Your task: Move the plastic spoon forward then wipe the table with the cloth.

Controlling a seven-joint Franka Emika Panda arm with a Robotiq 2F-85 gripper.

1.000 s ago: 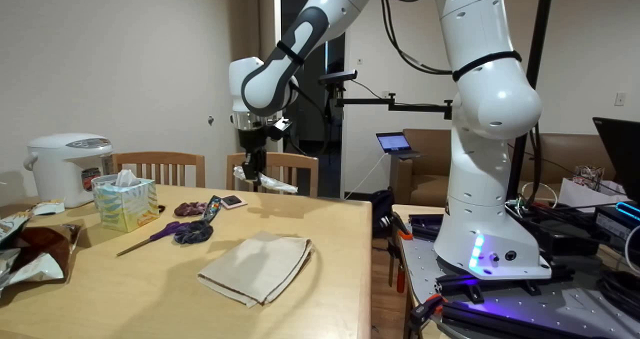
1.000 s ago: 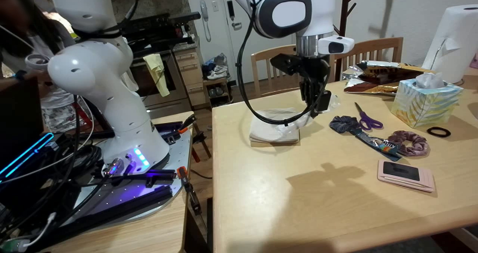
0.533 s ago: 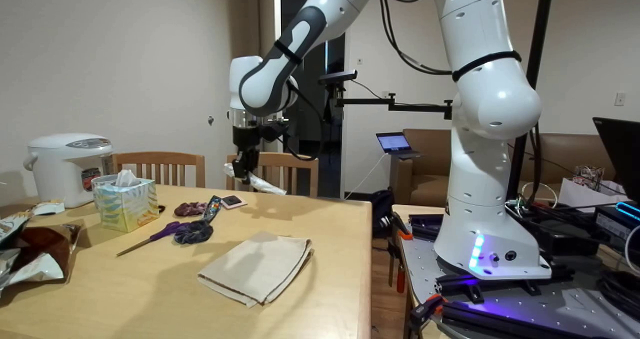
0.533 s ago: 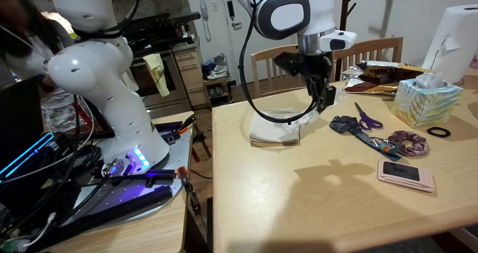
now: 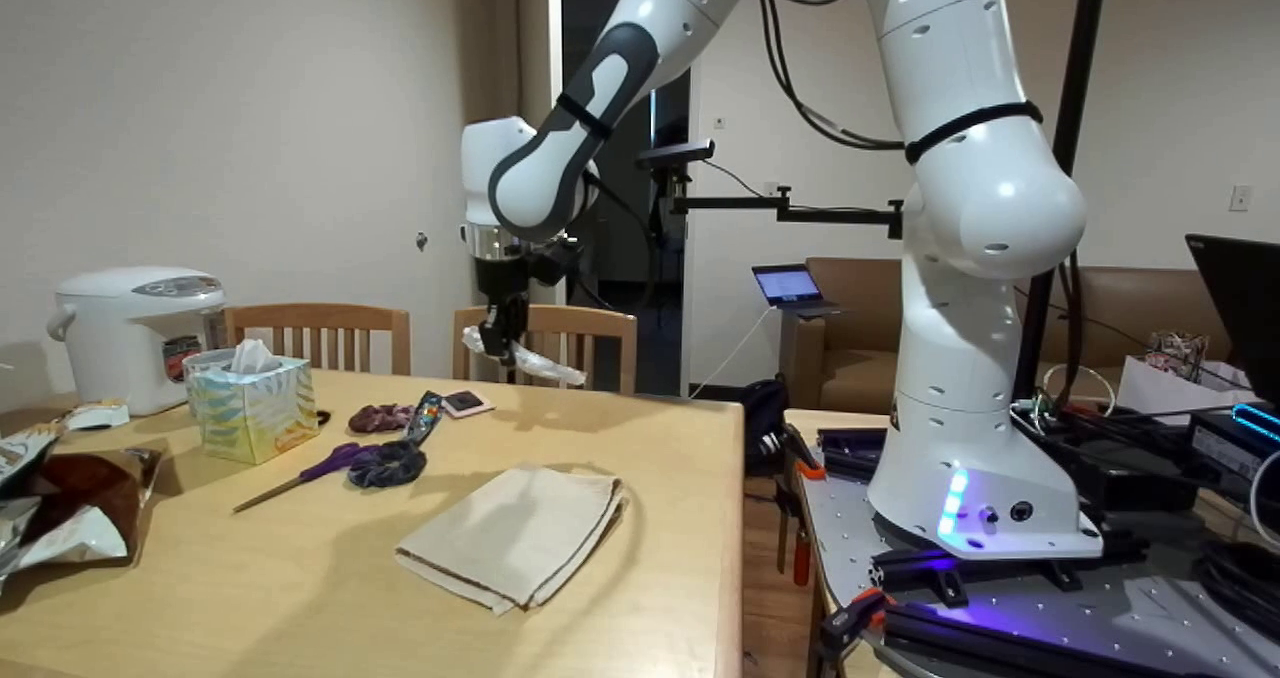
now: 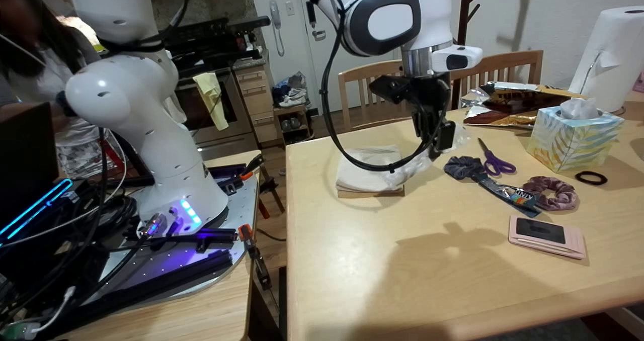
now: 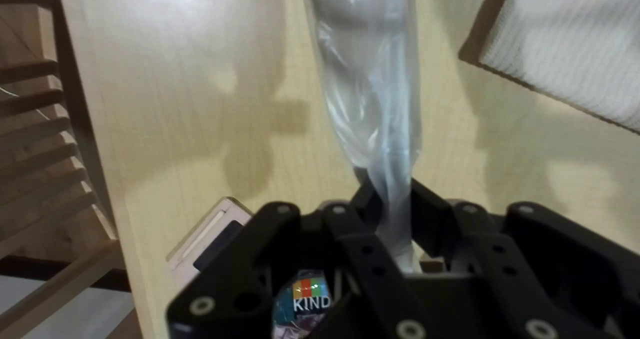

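My gripper [image 7: 390, 191] is shut on the plastic spoon [image 7: 372, 79], which sits inside a shiny clear wrapper. The spoon's own shape is blurred by the plastic. In both exterior views the gripper [image 5: 507, 343] points down and holds the spoon [image 5: 552, 369] above the table [image 5: 330, 598], its shadow lying apart from it. The folded beige cloth [image 5: 520, 533] rests flat on the table, nearer the robot base. In an exterior view the wrapper's end [image 6: 412, 167] overlaps the cloth [image 6: 365, 177] in the picture. The wrist view shows only a corner of the cloth [image 7: 575, 49].
Purple-handled scissors [image 6: 495, 162], a dark scrunchie [image 6: 464, 167], a KIND wrapper [image 6: 510, 194], a mauve scrunchie [image 6: 563, 195] and a pink wallet [image 6: 548, 238] lie close together. Beyond stand a tissue box [image 6: 573, 142] and snack bags [image 6: 528, 102]. A cable [image 6: 324, 79] loops beside the gripper.
Still carrying the spoon, my gripper has shifted slightly outward from the robot base, tilting midway and then coming back more upright and at about the same height as before. The cloth has stayed put.
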